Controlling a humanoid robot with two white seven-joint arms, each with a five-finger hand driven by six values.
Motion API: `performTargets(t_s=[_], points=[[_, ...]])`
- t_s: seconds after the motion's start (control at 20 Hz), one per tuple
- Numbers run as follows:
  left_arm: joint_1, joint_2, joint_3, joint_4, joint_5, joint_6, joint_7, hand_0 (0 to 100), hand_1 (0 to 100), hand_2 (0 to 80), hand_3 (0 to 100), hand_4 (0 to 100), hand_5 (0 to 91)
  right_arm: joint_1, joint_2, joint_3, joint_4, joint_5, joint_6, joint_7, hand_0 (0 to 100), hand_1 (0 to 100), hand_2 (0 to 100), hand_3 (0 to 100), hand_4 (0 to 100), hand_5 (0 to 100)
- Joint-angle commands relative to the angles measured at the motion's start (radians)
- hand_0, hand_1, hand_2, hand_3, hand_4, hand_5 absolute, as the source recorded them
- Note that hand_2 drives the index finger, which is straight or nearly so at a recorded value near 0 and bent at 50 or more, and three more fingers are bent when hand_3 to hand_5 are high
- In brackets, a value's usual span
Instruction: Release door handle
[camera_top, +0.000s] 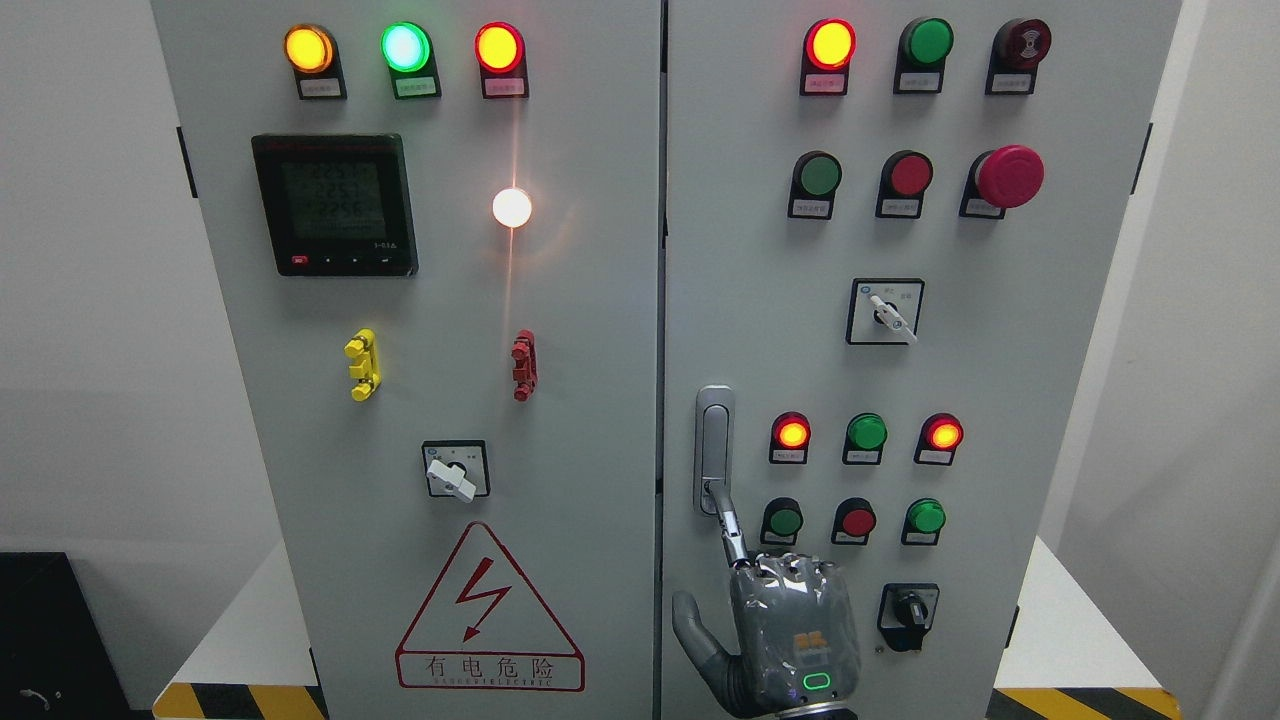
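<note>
My right hand (790, 630) has one extended fingertip (722, 505) touching the bottom of the silver oblong door handle (713, 450) on the grey cabinet's right door (900, 380); nothing is gripped, and I judge the press to release the handle still remains

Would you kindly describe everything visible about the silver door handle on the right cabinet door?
The silver metal door handle is a slim upright lever with rounded ends, seated in a matching plate near the right grey door's left edge, left of the small lit buttons. It looks flush and closed. One extended finger of the right hand touches its lower end.
</note>
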Motion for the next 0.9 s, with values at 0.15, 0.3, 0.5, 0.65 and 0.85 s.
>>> performTargets(t_s=[0.15, 0.3, 0.5, 0.65, 0.85], points=[[0.009, 0.0, 0.0, 0.0, 0.0, 0.0, 0.0, 12, 56, 0.0, 0, 0, 0.0, 0.002, 0.0, 0.004, 0.035, 0.0, 0.001, 0.0, 45, 33, 4, 100, 100, 100], [0.009, 0.001, 0.0, 0.0, 0.0, 0.0, 0.0, 12, 56, 0.0, 0, 0, 0.0, 0.004, 0.001, 0.004, 0.037, 0.0, 0.001, 0.0, 45, 33, 5, 100, 100, 100], [0.009, 0.0, 0.0, 0.0, 0.0, 0.0, 0.0, 12, 56, 0.0, 0, 0, 0.0, 0.004, 0.0, 0.004, 0.041, 0.0, 0.001, 0.0, 45, 33, 5, 100, 100, 100], [0.009, 0.0, 0.0, 0.0, 0.0, 0.0, 0.0, 12, 56, 0.0, 0, 0, 0.0, 0.005, 0.001, 0.004, 0.044, 0.0, 0.001, 0.0, 45, 33, 5, 100, 100, 100], [0.009, 0.0, 0.0, 0.0, 0.0, 0.0, 0.0, 12, 56, 0.0, 0, 0, 0.0, 0.01, 0.0, 0.002, 0.044, 0.0, 0.001, 0.0, 45, 33, 5, 100, 100, 100]])
